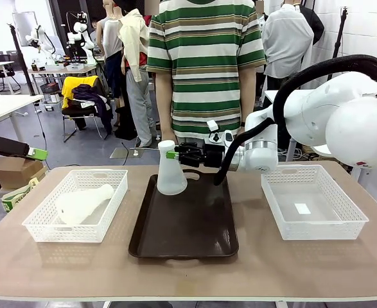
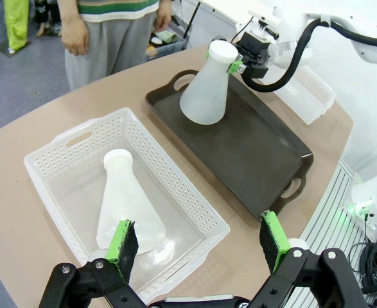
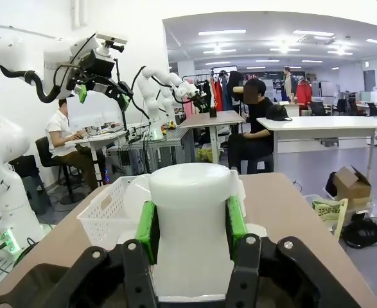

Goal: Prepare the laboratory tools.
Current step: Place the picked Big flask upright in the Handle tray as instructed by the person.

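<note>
Frosted-white and translucent, one Erlenmeyer flask (image 1: pixel 171 173) is seen upright at the far left end of the dark brown tray (image 1: pixel 188 224), close to the tray's far handle cut-out. Its narrow neck is clamped just under the lip by the right gripper (image 1: pixel 173 154), whose arm is stretched in level from the right side across the tray's far edge. In the right wrist view the green pads (image 3: pixel 147 231) are pressed against both sides of the neck, so a firm grasp on the flask is shown. The wide base is seen at the tray's surface; whether it rests there fully or is held just clear cannot be told.

The second flask (image 2: pixel 127 205) is laid on its side inside the left basket (image 1: pixel 60 232), a white lattice one set just left of the tray. Its neck is turned toward the tray and its base away from it. The left gripper (image 2: pixel 198 240) is held above the near rim of that basket, its jaws spread wide and nothing caught between them.

A matching right basket (image 1: pixel 323 231) is placed just right of the tray. A person (image 1: pixel 204 70) in a green, white and brown striped shirt is stood at the far side, behind the tray, with arms hung down
</note>
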Controlling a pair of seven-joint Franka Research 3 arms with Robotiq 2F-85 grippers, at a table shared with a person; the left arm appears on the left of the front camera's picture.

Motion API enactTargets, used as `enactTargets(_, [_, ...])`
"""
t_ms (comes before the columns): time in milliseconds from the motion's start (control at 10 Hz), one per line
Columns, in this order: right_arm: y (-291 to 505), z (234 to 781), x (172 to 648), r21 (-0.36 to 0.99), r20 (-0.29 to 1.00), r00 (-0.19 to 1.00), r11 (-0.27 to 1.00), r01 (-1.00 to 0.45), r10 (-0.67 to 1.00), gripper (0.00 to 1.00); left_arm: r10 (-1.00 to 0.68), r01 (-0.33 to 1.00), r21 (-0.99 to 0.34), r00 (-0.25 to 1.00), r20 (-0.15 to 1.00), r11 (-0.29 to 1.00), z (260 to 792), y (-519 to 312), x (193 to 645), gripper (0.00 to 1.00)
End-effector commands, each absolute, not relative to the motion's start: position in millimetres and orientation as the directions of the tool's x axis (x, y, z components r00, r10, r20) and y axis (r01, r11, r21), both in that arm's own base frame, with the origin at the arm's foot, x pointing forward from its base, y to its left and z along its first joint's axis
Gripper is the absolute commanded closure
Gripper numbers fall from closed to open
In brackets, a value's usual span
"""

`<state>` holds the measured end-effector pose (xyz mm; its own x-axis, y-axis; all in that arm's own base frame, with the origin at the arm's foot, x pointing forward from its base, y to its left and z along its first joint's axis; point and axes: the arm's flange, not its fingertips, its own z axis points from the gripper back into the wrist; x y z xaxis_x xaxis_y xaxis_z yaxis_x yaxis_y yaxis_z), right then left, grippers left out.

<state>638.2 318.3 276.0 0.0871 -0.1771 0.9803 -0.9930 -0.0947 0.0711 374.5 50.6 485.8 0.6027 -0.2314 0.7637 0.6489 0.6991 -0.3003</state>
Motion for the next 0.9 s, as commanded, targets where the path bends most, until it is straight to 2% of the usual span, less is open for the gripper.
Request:
enactTargets(0, [316.7, 268.7, 639.3, 0.101, 0.979, 0.115, -0.09, -0.991, -0.166, 0.78, -0.223, 0.663, -0.294, 0.579, 0.784, 0.688, 483.5, 52.8, 376.3, 0.0])
enactTargets(400, [317.2, 264.7, 641.4, 0.131, 0.98, 0.143, -0.097, -0.987, -0.136, 0.06, -0.223, 0.663, -0.294, 0.579, 0.784, 0.688, 483.5, 52.8, 376.3, 0.0])
enactTargets(500, [317.9, 264.7, 642.0, 0.134, 0.982, 0.146, -0.097, -0.986, -0.121, 0.0, -0.223, 0.663, -0.294, 0.579, 0.784, 0.688, 483.5, 52.8, 376.3, 0.0])
enactTargets(800, [314.4, 262.8, 639.8, 0.168, 0.979, 0.177, -0.098, -0.981, -0.099, 0.0, -0.223, 0.663, -0.294, 0.579, 0.784, 0.688, 483.5, 52.8, 376.3, 0.0])
